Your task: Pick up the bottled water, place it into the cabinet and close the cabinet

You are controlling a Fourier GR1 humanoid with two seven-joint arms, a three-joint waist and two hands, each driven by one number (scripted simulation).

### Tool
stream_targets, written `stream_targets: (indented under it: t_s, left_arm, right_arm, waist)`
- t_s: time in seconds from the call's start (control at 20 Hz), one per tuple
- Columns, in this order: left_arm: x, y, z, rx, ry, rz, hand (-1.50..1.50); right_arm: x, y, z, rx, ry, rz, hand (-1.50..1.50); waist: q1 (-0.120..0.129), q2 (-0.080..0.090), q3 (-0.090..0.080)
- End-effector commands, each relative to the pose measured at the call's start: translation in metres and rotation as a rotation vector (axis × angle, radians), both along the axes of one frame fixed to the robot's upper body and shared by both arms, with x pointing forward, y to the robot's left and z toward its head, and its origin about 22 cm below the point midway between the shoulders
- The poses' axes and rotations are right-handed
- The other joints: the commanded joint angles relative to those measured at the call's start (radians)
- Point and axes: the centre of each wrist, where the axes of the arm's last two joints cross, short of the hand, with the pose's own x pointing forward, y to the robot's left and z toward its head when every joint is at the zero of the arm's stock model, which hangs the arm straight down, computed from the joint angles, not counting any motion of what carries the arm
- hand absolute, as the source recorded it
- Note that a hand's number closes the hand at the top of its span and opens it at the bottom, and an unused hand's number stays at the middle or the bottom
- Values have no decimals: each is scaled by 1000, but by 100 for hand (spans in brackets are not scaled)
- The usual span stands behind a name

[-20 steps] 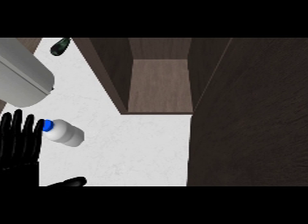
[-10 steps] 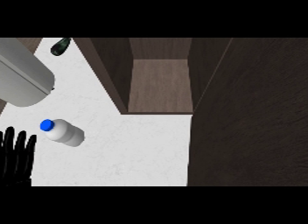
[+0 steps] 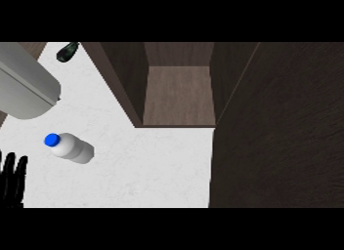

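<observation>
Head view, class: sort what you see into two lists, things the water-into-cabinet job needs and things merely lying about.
Needed for the job:
- bottled water, blue cap, on the white counter
- open cabinet
- cabinet door
- left robot hand, fingers straight, at the lower left edge

Just lying about:
- large grey cylinder
- dark bottle at the top edge

Bare white counter (image 3: 153, 166) around bottled water (image 3: 72, 149), cabinet (image 3: 179, 93) mouth unobstructed, open door (image 3: 290, 127) walling right side
</observation>
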Motion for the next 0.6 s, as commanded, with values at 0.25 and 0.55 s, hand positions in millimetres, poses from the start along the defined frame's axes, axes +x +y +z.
stream_targets:
  t_s: [0.25, 0.55]
  left_arm:
    - [6, 48, -19, 46, 32, 47, -150]
    - [22, 37, -50, 91, 73, 24, -150]
  right_arm:
    - [-22, -4, -7, 11, -8, 17, -150]
    - [-6, 18, -3, 1, 1, 14, -150]
  waist:
    - [-5, 0, 0]
    - [-2, 1, 0]
